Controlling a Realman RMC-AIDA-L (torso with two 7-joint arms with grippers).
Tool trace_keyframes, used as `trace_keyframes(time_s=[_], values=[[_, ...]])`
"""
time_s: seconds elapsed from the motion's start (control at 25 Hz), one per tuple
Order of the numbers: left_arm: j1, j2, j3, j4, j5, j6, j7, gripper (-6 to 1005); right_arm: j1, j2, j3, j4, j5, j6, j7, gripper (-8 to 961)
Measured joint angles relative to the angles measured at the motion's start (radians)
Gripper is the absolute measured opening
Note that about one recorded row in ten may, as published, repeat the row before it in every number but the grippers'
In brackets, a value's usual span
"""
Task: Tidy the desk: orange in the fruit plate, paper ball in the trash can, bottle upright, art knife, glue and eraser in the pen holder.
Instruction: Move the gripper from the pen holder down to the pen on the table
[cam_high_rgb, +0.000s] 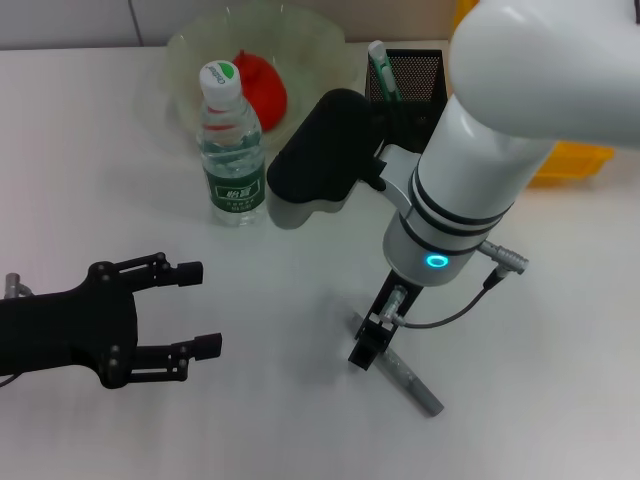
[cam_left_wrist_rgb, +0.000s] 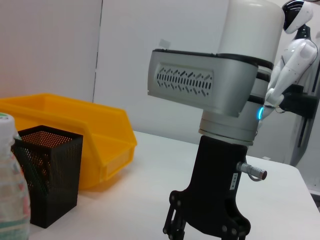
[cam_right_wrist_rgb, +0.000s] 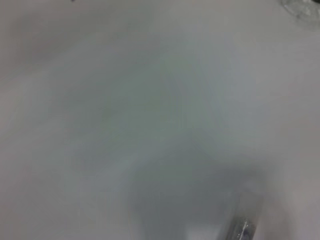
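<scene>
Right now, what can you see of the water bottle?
The bottle stands upright on the white desk, just in front of the clear fruit plate. It is clear plastic with a white cap bearing a green mark and a green label around its lower half. Nothing grips it; the right arm's dark elbow sits beside it.

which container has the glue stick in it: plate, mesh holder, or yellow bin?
The black mesh pen holder: the green-capped glue stick stands in its corner. The fruit plate holds something red instead.

Black wire-mesh pen holder (cam_high_rgb: 412, 86), clear plastic bottle (cam_high_rgb: 232, 150), matt white table (cam_high_rgb: 120, 180).
</scene>
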Motion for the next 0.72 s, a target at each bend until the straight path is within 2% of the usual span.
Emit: trace_keyframes(time_s=[0.28, 0.72], values=[[-0.002, -0.003, -0.001, -0.002, -0.003, -0.007, 0.0, 836, 0.004, 0.0, -0.024, 0.003, 0.0, 0.008, 0.0, 698], [-0.01, -0.005, -0.002, -0.002, -0.002, -0.009, -0.011, 837, 0.019, 0.0, -0.061, 0.004, 0.017, -0.009, 0.0, 415]])
